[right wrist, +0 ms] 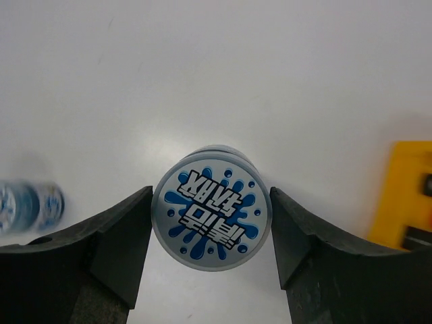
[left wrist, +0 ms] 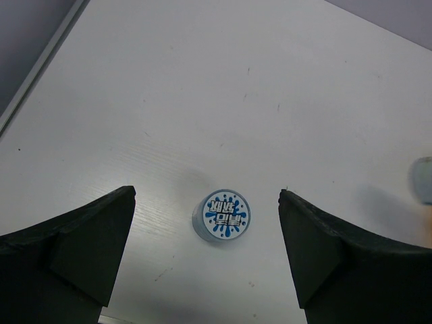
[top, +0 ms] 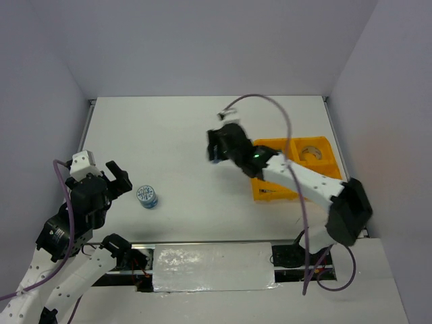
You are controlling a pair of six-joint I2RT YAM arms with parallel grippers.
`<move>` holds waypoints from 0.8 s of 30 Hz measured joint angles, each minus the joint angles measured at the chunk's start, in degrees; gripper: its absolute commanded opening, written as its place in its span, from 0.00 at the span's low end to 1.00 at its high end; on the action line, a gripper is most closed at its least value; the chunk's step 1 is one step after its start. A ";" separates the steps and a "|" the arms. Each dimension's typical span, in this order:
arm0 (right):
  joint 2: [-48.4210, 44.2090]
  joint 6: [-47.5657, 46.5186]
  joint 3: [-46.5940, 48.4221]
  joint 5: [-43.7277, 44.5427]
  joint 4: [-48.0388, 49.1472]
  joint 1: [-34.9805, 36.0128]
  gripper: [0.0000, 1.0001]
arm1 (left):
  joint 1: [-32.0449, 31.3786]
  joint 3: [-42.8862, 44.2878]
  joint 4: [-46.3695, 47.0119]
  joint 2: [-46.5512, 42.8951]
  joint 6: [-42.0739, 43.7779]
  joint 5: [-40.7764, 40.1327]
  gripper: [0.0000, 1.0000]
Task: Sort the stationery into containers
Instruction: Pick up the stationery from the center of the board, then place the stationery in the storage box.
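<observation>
two tubs: one tub (right wrist: pixel 211 229) clamped in the right gripper (right wrist: pixel 210 194), other tub (left wrist: pixel 221 216) on the table (left wrist: pixel 202 81) before the wide-spread left gripper (left wrist: pixel 206 192).

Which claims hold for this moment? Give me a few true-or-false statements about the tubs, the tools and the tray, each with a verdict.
1. The right tool grips the held tub between its fingers. True.
2. The left tool is shut on the loose tub. False: it is open, and the tub stands on the table well below and beyond the fingers, touching neither.
3. The yellow tray lies on the left side of the table. False: it lies on the right side, by the right arm.
4. A grey tape ring lies in a far compartment of the tray. True.
</observation>
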 measured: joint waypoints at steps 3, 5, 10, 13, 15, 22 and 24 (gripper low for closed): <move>-12.96 6.29 -5.84 4.24 0.22 -11.43 0.00 | 0.00 0.00 0.02 0.00 0.02 0.11 0.99; -20.76 10.93 -10.10 9.01 -1.31 -21.53 0.00 | 0.00 0.00 0.07 -0.04 0.04 0.31 0.99; -36.54 20.06 -24.22 21.81 -7.58 -39.93 0.00 | 0.00 0.00 0.48 -0.04 0.26 0.96 0.99; -41.13 22.47 -28.59 23.82 -11.06 -44.89 0.00 | 0.00 0.00 0.76 0.04 0.42 1.36 0.99; -41.86 22.97 -29.14 24.44 -12.00 -47.63 0.00 | 0.00 0.00 0.85 0.20 0.46 1.51 0.99; -38.01 23.52 -27.87 24.96 -12.50 -49.88 0.00 | 0.00 0.00 0.96 0.46 1.42 1.84 0.99; -37.53 23.47 -28.28 24.48 -11.72 -49.88 0.00 | 0.00 0.00 1.11 0.46 1.44 1.92 0.99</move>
